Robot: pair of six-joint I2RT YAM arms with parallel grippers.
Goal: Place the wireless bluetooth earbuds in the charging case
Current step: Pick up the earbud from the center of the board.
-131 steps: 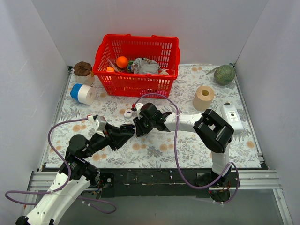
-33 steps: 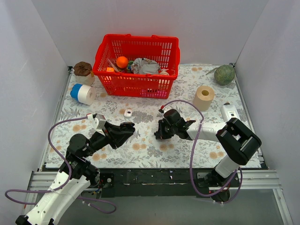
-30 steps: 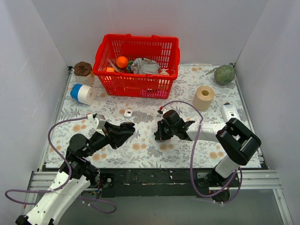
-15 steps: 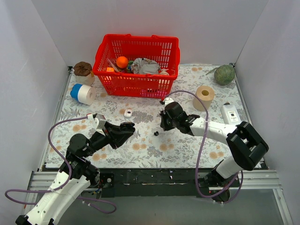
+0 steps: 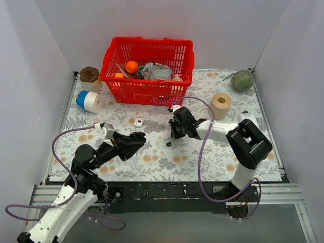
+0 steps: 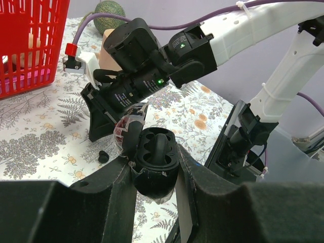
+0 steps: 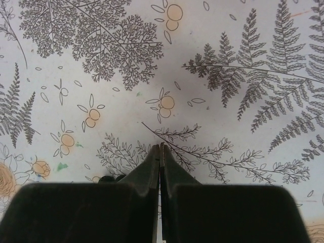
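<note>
My left gripper (image 5: 136, 138) is shut on the open black charging case (image 6: 154, 154) and holds it above the mat, with its sockets facing the wrist camera. One black earbud (image 5: 168, 144) lies loose on the mat between the arms. It also shows in the left wrist view (image 6: 103, 156) and peeks out beside my right fingers (image 7: 105, 178). My right gripper (image 5: 173, 134) is shut and empty, pointing down just behind the earbud, with its tips pressed together (image 7: 160, 147). A small white piece (image 5: 138, 122) lies on the mat farther left; I cannot tell whether it is an earbud.
A red basket (image 5: 147, 63) full of items stands at the back. A blue and white tape roll (image 5: 89, 101) and a brown lidded jar (image 5: 89, 75) sit back left. A brown paper roll (image 5: 219, 105), a green ball (image 5: 242, 80) and a white device (image 5: 251, 121) sit right.
My right gripper left the case, moved right and down to the mat, then drew back. A black earbud now lies on the mat where it was. The left arm stayed put.
</note>
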